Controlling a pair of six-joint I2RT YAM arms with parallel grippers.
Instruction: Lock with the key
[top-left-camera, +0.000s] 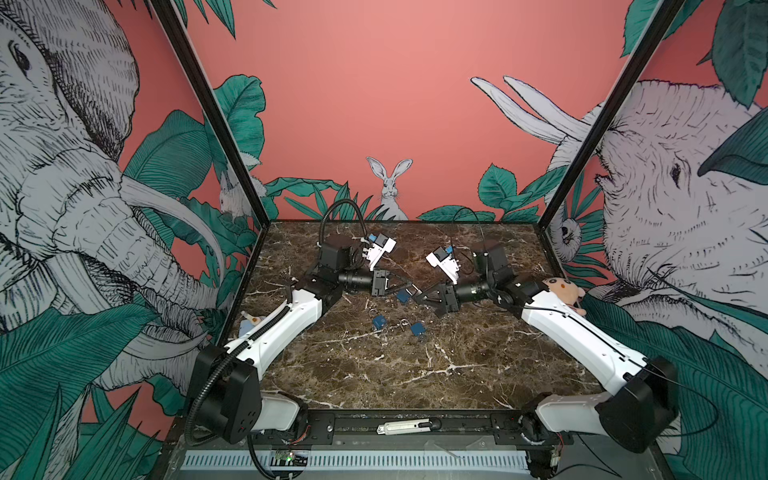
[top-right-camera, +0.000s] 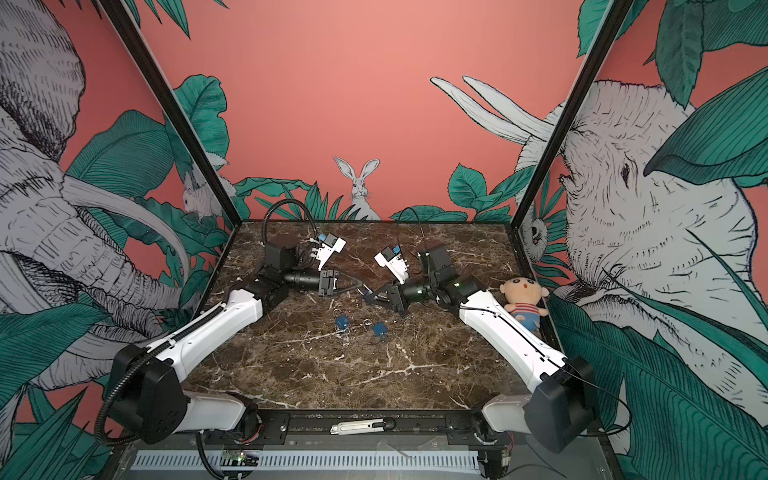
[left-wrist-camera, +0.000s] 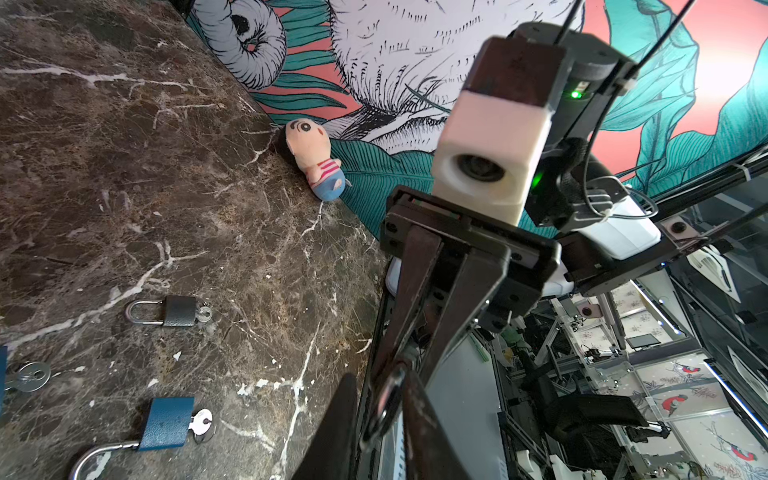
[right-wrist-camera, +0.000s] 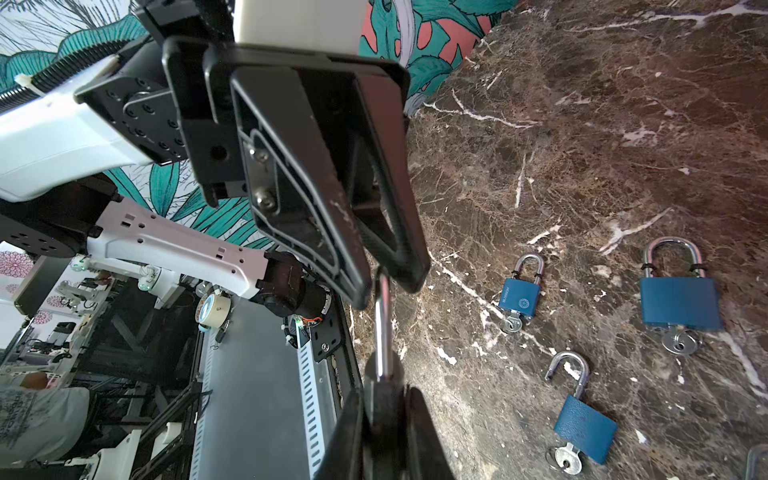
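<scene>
Likely light, stiff, slick and best pinched by its flat head, the key (right-wrist-camera: 566, 459) sits in a blue padlock (right-wrist-camera: 584, 428) near the right gripper (right-wrist-camera: 385, 395), which clamps a dark padlock (right-wrist-camera: 381, 411) by its body; the left gripper (right-wrist-camera: 386, 286) flanks its shackle (right-wrist-camera: 382, 328), contact unclear.

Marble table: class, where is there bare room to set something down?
Bare: near half of the table, between loose padlocks and front rail; far strip below the painted rabbit. Crowded: mid-table, where left gripper and right gripper meet; plush doll at right edge.
</scene>
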